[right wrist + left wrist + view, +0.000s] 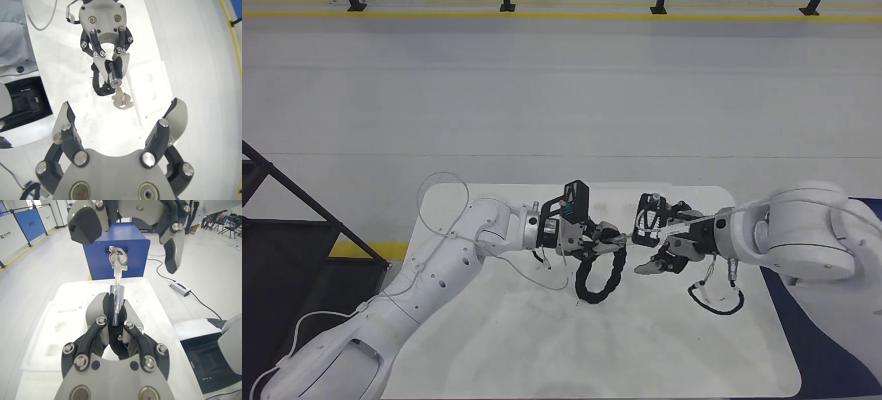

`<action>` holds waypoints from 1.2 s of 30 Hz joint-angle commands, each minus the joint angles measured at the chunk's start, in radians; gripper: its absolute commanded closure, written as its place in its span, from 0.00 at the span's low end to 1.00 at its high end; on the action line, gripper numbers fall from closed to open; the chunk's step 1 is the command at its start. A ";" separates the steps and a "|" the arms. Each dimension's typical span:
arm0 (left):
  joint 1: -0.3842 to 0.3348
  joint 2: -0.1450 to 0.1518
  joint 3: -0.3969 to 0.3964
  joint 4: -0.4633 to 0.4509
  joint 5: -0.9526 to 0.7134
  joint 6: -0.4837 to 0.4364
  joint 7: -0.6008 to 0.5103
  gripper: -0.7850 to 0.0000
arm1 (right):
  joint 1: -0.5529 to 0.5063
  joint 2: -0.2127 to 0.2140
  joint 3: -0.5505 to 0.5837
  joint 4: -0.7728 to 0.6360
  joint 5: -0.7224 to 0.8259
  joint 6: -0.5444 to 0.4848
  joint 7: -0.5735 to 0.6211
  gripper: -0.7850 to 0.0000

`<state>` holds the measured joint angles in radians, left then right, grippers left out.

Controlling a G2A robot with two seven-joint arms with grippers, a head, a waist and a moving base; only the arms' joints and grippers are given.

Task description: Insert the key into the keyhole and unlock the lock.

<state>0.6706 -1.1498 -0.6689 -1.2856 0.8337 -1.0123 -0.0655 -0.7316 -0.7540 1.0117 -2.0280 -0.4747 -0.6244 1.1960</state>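
The left fingers (pixel 93 311) are clamped shut on the chrome barrel of the lock (pixel 117 298). The right fingers (pixel 66 121) are spread wide and hold nothing. If they close off-centre on the key (pixel 118 258), they could lever it sideways, jamming the blade or twisting the smooth barrel in the left grip. Turning with a weak pinch could slip off the flat head. The key stands out of the keyhole (pixel 116 82) just beyond the left fingertips. Its head is just ahead of the right fingers' gap, touching neither. The black cable (pixel 602 275) loops over the bench (pixel 542 350).
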 commanded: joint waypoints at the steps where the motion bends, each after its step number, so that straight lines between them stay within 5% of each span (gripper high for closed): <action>1: -0.001 0.001 0.003 -0.001 -0.013 0.000 -0.010 1.00 | 0.003 0.012 -0.003 0.008 -0.065 -0.080 -0.080 0.00; 13: 0.000 0.003 0.018 0.008 -0.066 0.000 -0.050 1.00 | -0.012 0.062 -0.035 -0.050 -0.319 -0.206 -0.206 0.01; 14: 0.000 0.003 0.018 0.008 -0.068 0.000 -0.050 1.00 | -0.013 0.064 -0.039 -0.058 -0.330 -0.207 -0.208 0.12; 15: -0.001 0.003 0.019 0.009 -0.070 0.000 -0.051 1.00 | -0.013 0.066 -0.043 -0.063 -0.337 -0.209 -0.210 0.47; 19: -0.001 0.002 0.024 0.011 -0.077 0.000 -0.055 1.00 | -0.012 0.070 -0.057 -0.087 -0.375 -0.212 -0.213 0.85; 26: -0.003 -0.001 0.034 0.017 -0.089 0.000 -0.061 1.00 | -0.007 0.067 -0.090 -0.103 -0.403 -0.219 -0.221 1.00; 36: -0.007 -0.001 0.041 0.020 -0.096 0.000 -0.059 1.00 | 0.007 0.053 -0.126 -0.099 -0.418 -0.194 -0.234 1.00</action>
<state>0.6641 -1.1508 -0.6280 -1.2656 0.7380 -1.0123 -0.1254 -0.7243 -0.7001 0.8878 -2.1303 -0.8956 -0.8256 0.9593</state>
